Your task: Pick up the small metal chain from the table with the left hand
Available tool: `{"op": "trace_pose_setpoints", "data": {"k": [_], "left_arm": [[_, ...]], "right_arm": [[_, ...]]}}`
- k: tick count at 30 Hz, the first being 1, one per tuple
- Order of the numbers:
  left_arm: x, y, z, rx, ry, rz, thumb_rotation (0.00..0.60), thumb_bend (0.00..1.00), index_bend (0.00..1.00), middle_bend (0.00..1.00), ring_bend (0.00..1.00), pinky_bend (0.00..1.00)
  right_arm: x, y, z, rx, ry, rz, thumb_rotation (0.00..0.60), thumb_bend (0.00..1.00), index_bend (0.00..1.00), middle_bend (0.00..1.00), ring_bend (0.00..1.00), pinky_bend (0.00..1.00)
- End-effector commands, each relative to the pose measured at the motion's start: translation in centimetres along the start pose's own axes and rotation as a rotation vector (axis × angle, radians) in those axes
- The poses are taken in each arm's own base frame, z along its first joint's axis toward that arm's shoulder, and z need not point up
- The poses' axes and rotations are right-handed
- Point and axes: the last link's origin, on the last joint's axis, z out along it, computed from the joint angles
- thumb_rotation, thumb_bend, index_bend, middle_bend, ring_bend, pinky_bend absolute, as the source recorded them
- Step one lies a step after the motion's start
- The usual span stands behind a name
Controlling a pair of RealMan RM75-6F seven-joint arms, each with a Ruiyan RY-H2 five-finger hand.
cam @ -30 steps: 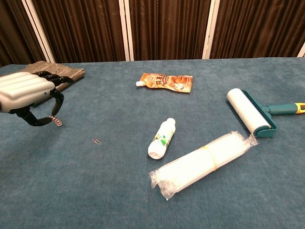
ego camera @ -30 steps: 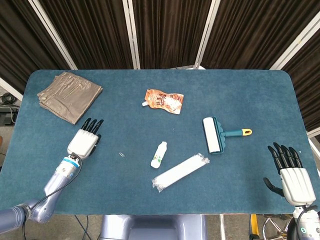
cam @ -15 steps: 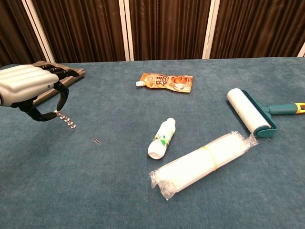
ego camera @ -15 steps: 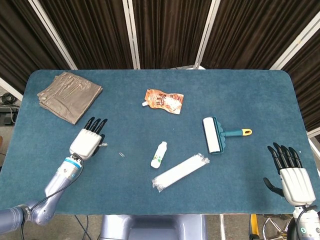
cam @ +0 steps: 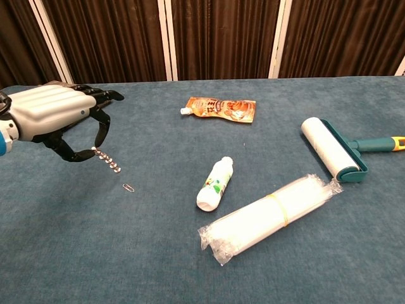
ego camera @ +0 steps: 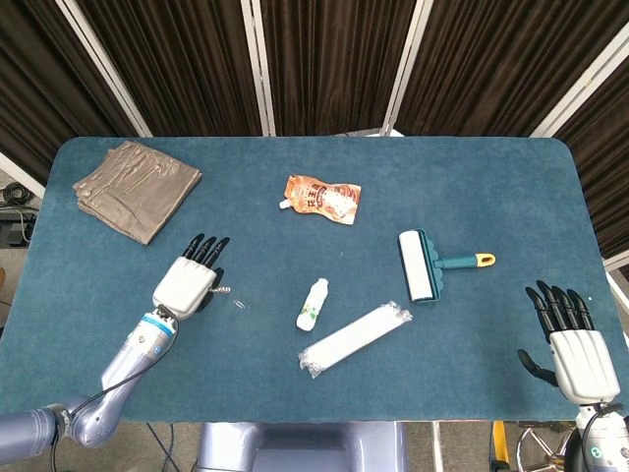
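My left hand hovers over the left part of the blue table. It pinches one end of a small metal bead chain, and the rest of the chain hangs out to the right, off the cloth. In the head view the left hand shows palm down, with the chain just at its right side. My right hand hovers open at the table's front right corner, holding nothing.
A paper clip lies just right of the chain. A small white bottle, a wrapped white bundle, a lint roller, an orange pouch and folded brown cloth lie around the table.
The left hand has moved to the right with the chain pinched in it, and the chain now swings out to the right. The right hand has stayed still.
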Motion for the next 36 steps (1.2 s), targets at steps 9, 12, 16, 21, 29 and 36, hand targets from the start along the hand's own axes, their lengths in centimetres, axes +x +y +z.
{"op": "trace_pose_setpoints", "data": {"k": [9,12,16,21,29,36], "left_arm": [[0.5,1.7,-0.2,-0.029,0.001,-0.035,0.6,0.41,0.62,0.0,0.0,0.0],[0.6,1.9,-0.4,-0.035,0.004,-0.036,0.6,0.42,0.62,0.0,0.0,0.0],[0.6,2.1,-0.6,-0.037,-0.002,-0.04,0.6,0.41,0.62,0.0,0.0,0.0],[0.4,2.3,-0.9,-0.042,-0.014,-0.023,0.6,0.42,0.62,0.0,0.0,0.0],[0.6,2.2,-1.1,-0.041,-0.014,-0.016,0.6,0.42,0.62,0.0,0.0,0.0],[0.5,1.9,-1.2,-0.028,-0.021,-0.025,0.6,0.41,0.62,0.0,0.0,0.0]], "right_arm": [[-0.1,-0.1,0.2,0.004,0.0,0.001,0.6,0.16,0.02,0.0,0.0,0.0],[-0.1,-0.1,0.1,0.004,0.0,-0.001,0.6,0.16,0.02,0.0,0.0,0.0],[-0.1,-0.1,0.1,0.001,0.0,-0.004,0.6,0.16,0.02,0.0,0.0,0.0],[0.0,0.0,-0.1,-0.004,0.003,-0.005,0.6,0.16,0.02,0.0,0.0,0.0],[0.1,0.1,-0.1,-0.007,0.003,-0.005,0.6,0.16,0.02,0.0,0.0,0.0],[0.1,0.1,-0.2,-0.006,0.003,-0.005,0.6,0.16,0.02,0.0,0.0,0.0]]}}
